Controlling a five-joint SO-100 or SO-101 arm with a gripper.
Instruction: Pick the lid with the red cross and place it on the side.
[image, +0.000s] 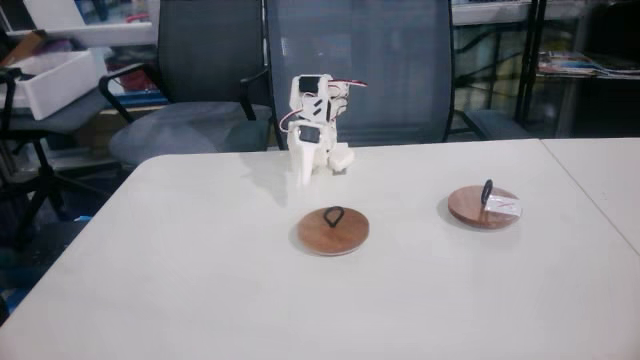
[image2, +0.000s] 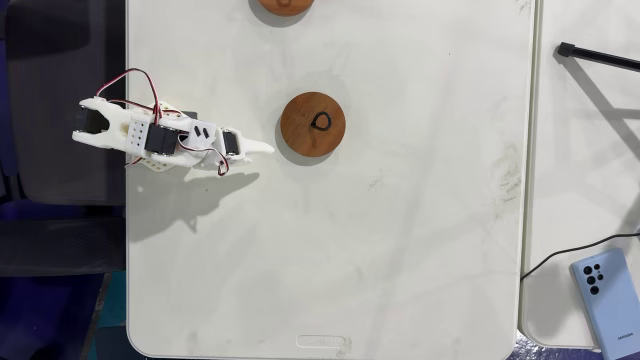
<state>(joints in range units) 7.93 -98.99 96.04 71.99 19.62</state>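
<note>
**K:** Where the lid with the red cross (image: 484, 207) sits: right side of the white table (image: 200, 280) in the front fixed view, flat, well apart from the arm. Round brown wooden disc, black loop handle standing up, white label on its right part. Can't read the cross at this resolution.

**M:** And the second disc?

**K:** Plain wooden lid (image: 333, 231), same size, black loop, no label. Sits centre-table, just beyond the gripper tip in the top-down fixed view.

**M:** Gripper?

**K:** Gripper (image2: 262, 148) white, pointing at the plain lid, holding nothing. Fingers look together, but can't tell for sure. A blue phone (image2: 606, 297) lies on the neighbouring table.
</note>
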